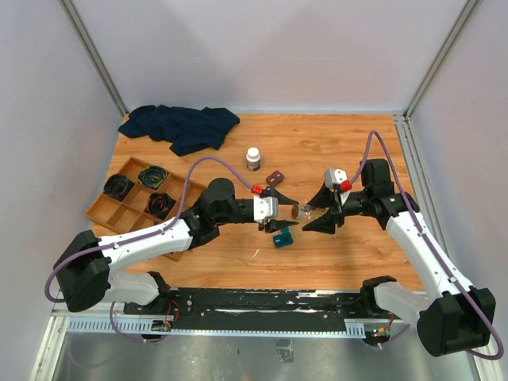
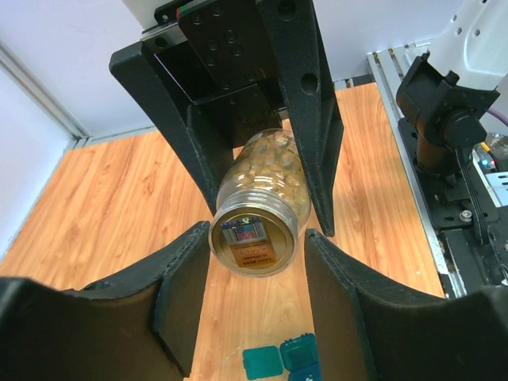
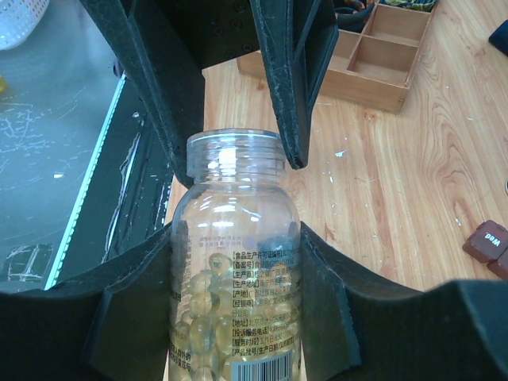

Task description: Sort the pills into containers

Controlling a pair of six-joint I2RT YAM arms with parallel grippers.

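My right hand (image 3: 236, 238) clamps the pill bottle (image 3: 235, 302). My left hand (image 2: 254, 238) straddles its neck; I cannot tell whether it grips. The teal case (image 1: 283, 237) lies open on the bench (image 1: 357, 151) just below the left hand.

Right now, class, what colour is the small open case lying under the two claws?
Teal. The case shows best in the top external view.
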